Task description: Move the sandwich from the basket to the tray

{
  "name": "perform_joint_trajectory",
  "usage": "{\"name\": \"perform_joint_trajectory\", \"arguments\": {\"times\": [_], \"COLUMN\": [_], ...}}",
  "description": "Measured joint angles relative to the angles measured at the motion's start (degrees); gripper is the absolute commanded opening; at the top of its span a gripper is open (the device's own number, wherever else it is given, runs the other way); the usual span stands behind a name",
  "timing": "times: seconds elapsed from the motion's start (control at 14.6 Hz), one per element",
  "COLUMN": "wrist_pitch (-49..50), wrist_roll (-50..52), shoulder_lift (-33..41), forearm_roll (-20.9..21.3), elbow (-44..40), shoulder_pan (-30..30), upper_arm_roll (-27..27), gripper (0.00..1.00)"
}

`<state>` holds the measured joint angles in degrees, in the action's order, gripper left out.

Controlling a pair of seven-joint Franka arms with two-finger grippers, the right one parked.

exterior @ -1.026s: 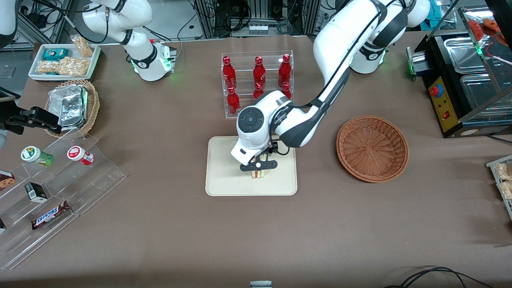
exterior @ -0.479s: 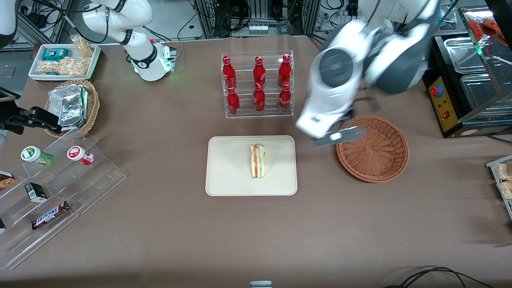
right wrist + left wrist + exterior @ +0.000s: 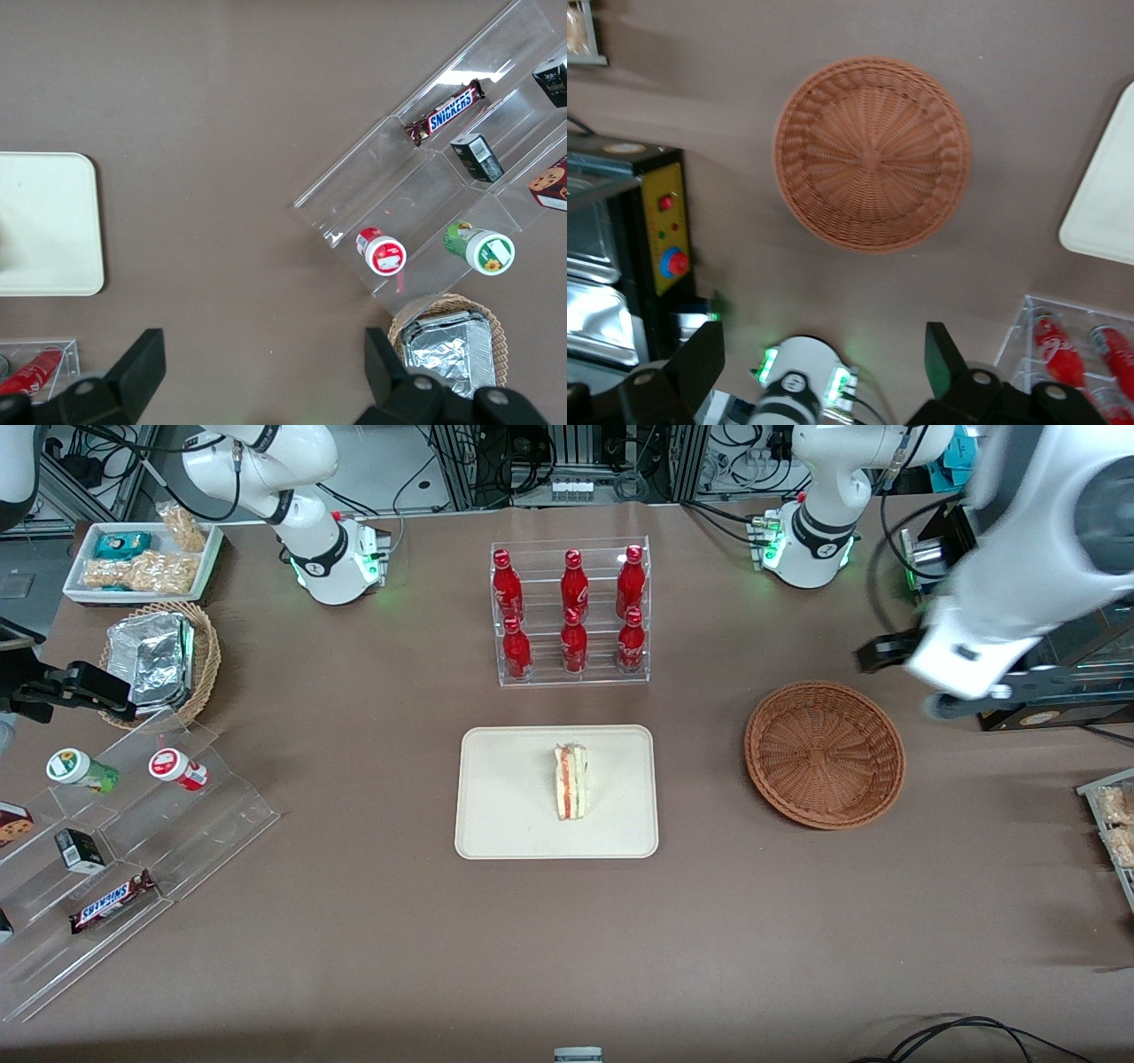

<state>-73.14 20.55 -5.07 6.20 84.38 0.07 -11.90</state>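
The sandwich (image 3: 571, 782) lies on the cream tray (image 3: 505, 824). The gripper (image 3: 824, 372), fingers spread and seemingly holding nothing, hangs well apart from it, above the tabletop (image 3: 399, 939) near the wicker basket (image 3: 825, 754).

the left arm is glossy white shells with dark grey at the joints, black cables looping along it, and a green light glowing on its round white base. the gripper (image 3: 824, 372) is black: two wedge-shaped fingers (image 3: 943, 359) spread wide apart, each on a chunky black mount with a small pale screw showing
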Motion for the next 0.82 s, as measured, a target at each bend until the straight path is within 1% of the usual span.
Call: {"name": "perform_joint_trajectory", "arguments": {"times": [0.14, 0.21, 0.48, 0.68, 0.75, 0.82], "wrist_pitch": [0.0, 0.0, -2.5, -2.5, -2.1, -2.4], "wrist_roll": [-6.4, -8.0, -9.2, -9.2, -9.1, -8.6], "shoulder_lift": [1.4, 2.2, 4.8, 5.1, 5.1, 5.1], "forearm_roll": [0.0, 0.0, -0.5, -0.6, -1.1, -2.5], "elbow": [0.0, 0.0, 0.0, 0.2, 0.3, 0.5], "shoulder_pan": [-3.7, -4.5, -3.7, -3.2, -3.2, -3.2], "upper_arm_roll": [0.1, 0.4, 0.1, -0.4, -0.5, -0.5], "gripper": [1.0, 1.0, 1.0, 1.0, 1.0, 1.0]}}
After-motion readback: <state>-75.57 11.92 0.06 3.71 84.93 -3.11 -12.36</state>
